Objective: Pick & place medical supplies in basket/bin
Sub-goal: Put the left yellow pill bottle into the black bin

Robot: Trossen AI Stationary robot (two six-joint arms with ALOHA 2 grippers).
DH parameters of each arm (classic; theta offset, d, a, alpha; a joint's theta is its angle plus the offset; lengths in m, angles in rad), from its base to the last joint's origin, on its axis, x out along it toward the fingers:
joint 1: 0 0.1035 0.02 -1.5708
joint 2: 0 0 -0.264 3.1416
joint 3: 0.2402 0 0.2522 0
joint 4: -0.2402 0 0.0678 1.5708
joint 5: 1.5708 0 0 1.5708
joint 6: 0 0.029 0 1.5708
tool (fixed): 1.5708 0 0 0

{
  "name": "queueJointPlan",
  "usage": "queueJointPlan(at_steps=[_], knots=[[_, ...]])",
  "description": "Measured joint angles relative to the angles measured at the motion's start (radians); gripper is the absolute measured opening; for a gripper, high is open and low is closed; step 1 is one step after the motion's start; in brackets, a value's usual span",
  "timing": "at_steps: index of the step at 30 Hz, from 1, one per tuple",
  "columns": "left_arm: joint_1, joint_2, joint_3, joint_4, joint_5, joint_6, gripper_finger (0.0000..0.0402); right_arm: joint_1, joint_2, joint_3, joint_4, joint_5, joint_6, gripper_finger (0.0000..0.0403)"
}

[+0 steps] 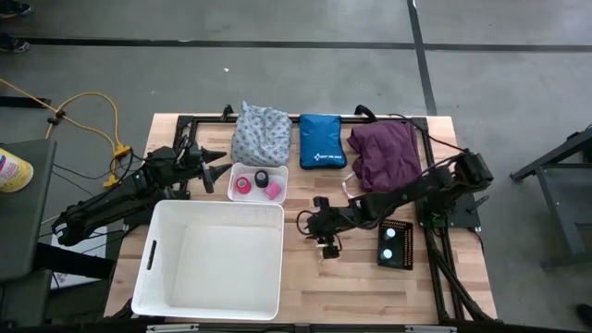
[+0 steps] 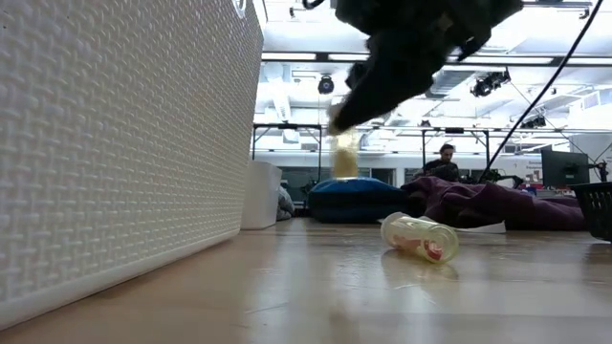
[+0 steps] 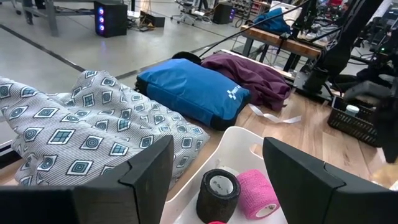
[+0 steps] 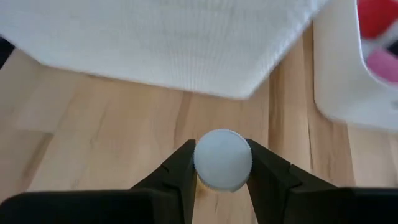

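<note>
the right gripper (image 4: 222,177) pinches a white-capped vial (image 4: 222,159) between its two dark fingers (image 4: 177,171), the round cap facing the wrist camera. in the high view this gripper (image 1: 326,242) sits over bare wood just right of the big white bin (image 1: 218,259), and the low view shows the vial (image 2: 344,153) lifted clear of the tabletop. a second vial (image 2: 420,237) lies on its side on the table (image 2: 363,296), apart from the held one (its cap end looks reddish, though the detail is small).

the left gripper (image 3: 214,180) hovers with its fingers spread and nothing between them, above the near edge of a small white tray (image 1: 257,183). the tray holds a black tape roll (image 3: 218,193) and a pink tape roll (image 3: 257,194) touching side by side; another pink roll (image 1: 243,186) shows in the tray from above.

along the far edge of the table lie the patterned cloth (image 1: 260,135), the blue pouch (image 1: 322,141) just beside it, and the purple cloth (image 1: 384,153) to the right of that. a black rack (image 1: 396,243) with two white caps showing sits near the right arm. the bin looks empty from above. a person (image 2: 446,161) is far off in the room behind.
</note>
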Motion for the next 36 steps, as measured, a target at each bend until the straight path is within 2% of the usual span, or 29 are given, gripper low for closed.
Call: queueJointPlan(at_steps=[6, 12, 21, 29, 36], knots=[[0.000, 0.000, 0.000, 0.003, 0.000, 0.000, 0.0240, 0.046, -0.070, -0.013, -0.144, 0.000, 0.041, 0.0107], [0.000, 0.000, 0.000, 0.010, 0.000, 0.000, 0.0240, 0.144, -0.145, -0.105, -0.129, 0.039, 0.116, 0.0107], [0.000, 0.000, 0.000, 0.017, 0.000, 0.000, 0.0240, 0.392, -0.341, -0.281, -0.136, 0.277, 0.320, 0.0107], [0.000, 0.000, 0.000, 0.018, 0.000, 0.000, 0.0240, 0.605, -0.470, -0.301, -0.396, 0.472, 0.545, 0.0107], [0.000, 0.000, 0.000, 0.019, 0.000, 0.000, 0.0240, 0.771, -0.542, -0.301, -0.657, 0.582, 0.852, 0.0107]])
